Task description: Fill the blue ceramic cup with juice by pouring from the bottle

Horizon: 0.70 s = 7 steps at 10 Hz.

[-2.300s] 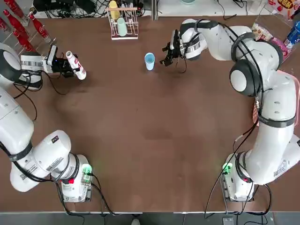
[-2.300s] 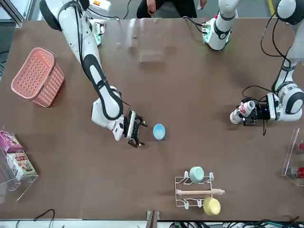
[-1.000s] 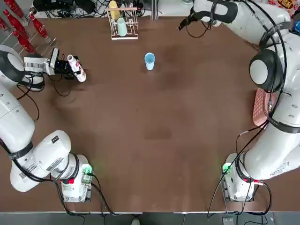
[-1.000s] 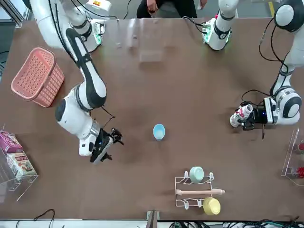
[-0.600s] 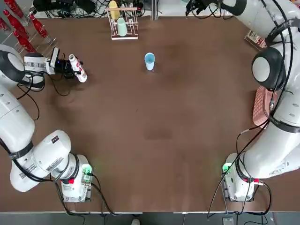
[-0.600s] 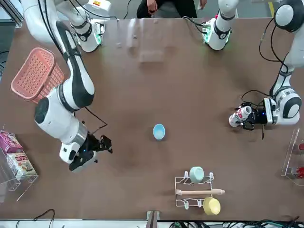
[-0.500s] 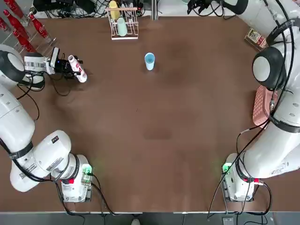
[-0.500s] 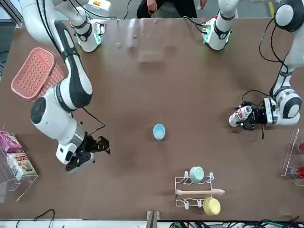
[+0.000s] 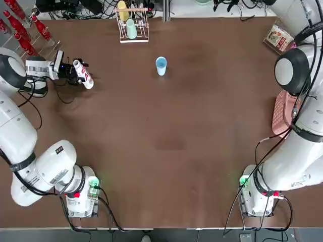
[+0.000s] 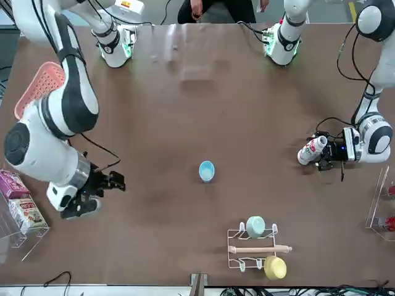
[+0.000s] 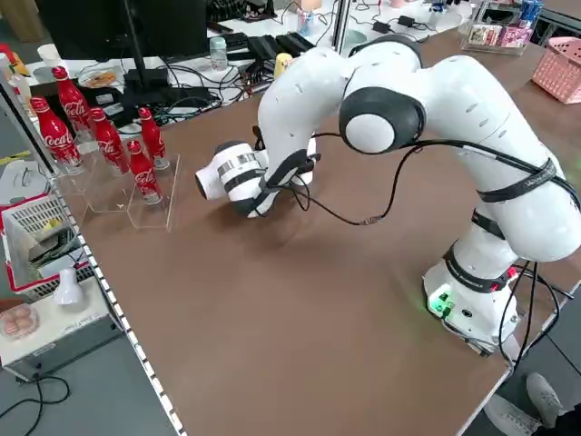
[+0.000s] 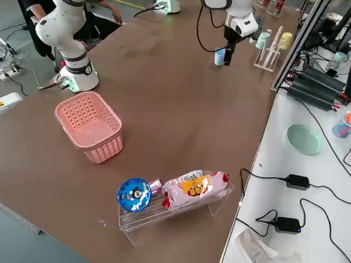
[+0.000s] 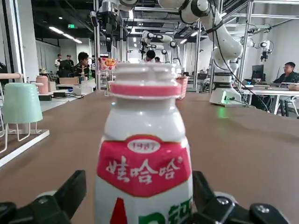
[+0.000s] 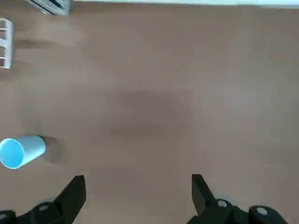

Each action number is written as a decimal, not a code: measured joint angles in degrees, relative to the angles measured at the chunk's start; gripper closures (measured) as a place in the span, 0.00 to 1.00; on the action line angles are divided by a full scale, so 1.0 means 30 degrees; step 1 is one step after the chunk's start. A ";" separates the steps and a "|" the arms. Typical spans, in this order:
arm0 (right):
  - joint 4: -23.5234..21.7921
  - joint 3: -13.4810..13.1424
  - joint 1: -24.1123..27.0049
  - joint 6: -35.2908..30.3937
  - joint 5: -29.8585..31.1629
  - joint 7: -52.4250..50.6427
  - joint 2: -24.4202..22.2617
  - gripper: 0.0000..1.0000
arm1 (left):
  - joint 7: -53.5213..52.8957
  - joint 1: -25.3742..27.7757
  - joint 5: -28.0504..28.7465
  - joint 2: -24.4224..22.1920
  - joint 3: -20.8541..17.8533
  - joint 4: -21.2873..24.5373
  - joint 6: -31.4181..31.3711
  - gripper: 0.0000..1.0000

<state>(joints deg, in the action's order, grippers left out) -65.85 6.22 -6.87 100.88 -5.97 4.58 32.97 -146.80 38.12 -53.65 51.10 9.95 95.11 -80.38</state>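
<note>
The bottle, slim and white with a red label, stands upright on the brown table at the far left. My left gripper reaches in level from the left with its jaws open on either side of the bottle, and its fingers stand a little clear of it. The blue ceramic cup stands alone near the far middle of the table. My right gripper is raised high near the far edge, to the right of the cup. It is open and holds nothing.
A wire rack with a mint cup and a yellow cup stands at the far edge behind the blue cup. Red cola bottles fill a clear stand at the far left. A pink basket and a snack tray sit on the right side.
My left gripper has opened and let go of the bottle, which now stands on the table. The right arm has swung up and away from the cup toward the far right.
</note>
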 joint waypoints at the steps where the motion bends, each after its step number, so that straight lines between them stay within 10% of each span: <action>1: 0.0283 -0.0026 0.0433 -0.0837 0.0610 0.0070 -0.0002 0.00 | 0.0000 0.0079 0.0144 0.0000 -0.0038 -0.0012 0.0000 0.00; 7: 0.1001 -0.0048 0.3185 -0.4765 0.1629 0.0167 -0.2288 0.00 | 0.0000 0.0818 0.0880 -0.0068 -0.0123 -0.0453 0.0044 0.00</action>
<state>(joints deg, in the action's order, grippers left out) -62.85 6.08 2.69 86.59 -1.08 5.09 26.10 -146.79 40.58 -51.01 50.90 9.58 93.75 -80.25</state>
